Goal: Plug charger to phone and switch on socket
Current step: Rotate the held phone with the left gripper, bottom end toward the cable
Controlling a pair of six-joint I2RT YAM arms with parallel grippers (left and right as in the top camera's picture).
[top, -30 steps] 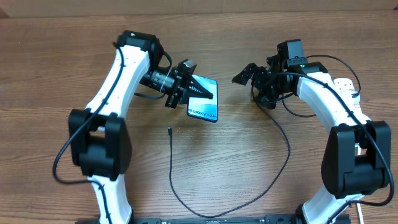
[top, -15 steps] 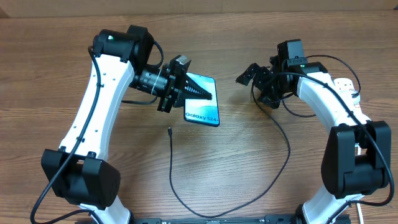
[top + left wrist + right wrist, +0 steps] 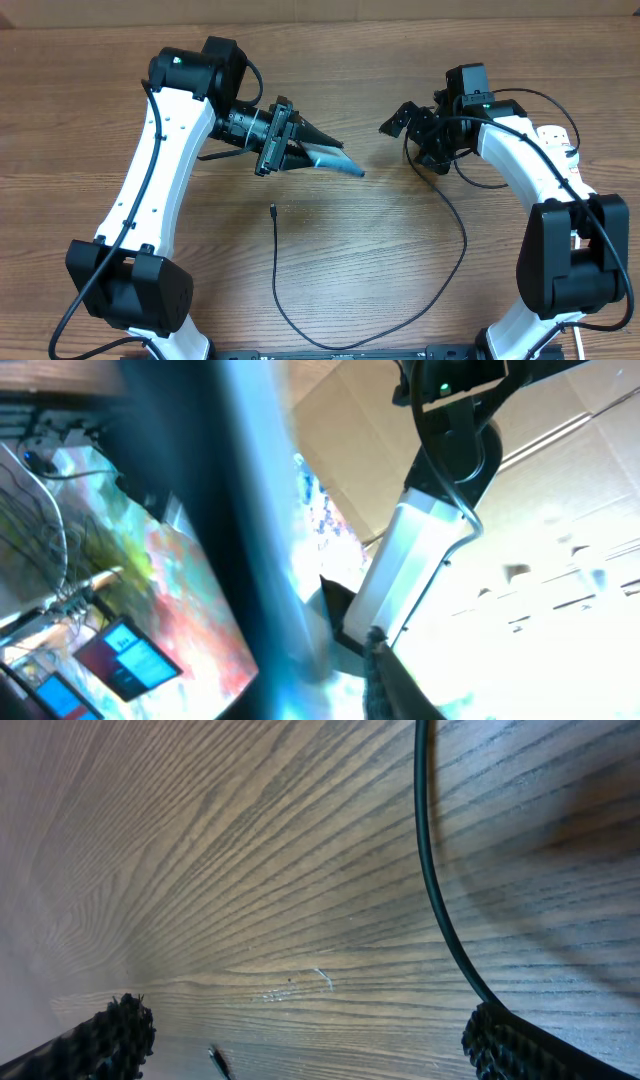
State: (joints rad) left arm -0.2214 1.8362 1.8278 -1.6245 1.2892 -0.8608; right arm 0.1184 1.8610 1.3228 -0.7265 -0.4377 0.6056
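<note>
Mid-desk, pinching the phone [image 3: 350, 169] edge-up in the left gripper [image 3: 335, 155].
Just frontward: the charger tip [image 3: 272, 208], lengthwise front-to-back; right gripper [image 3: 397, 118] spread, farther.

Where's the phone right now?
In the overhead view, the phone is near the table's middle, tipped on edge in the left pincer, close to the charger's loose tip.

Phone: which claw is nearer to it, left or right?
Left. The left claw holds the phone; the right claw hangs open, apart from it.
</note>
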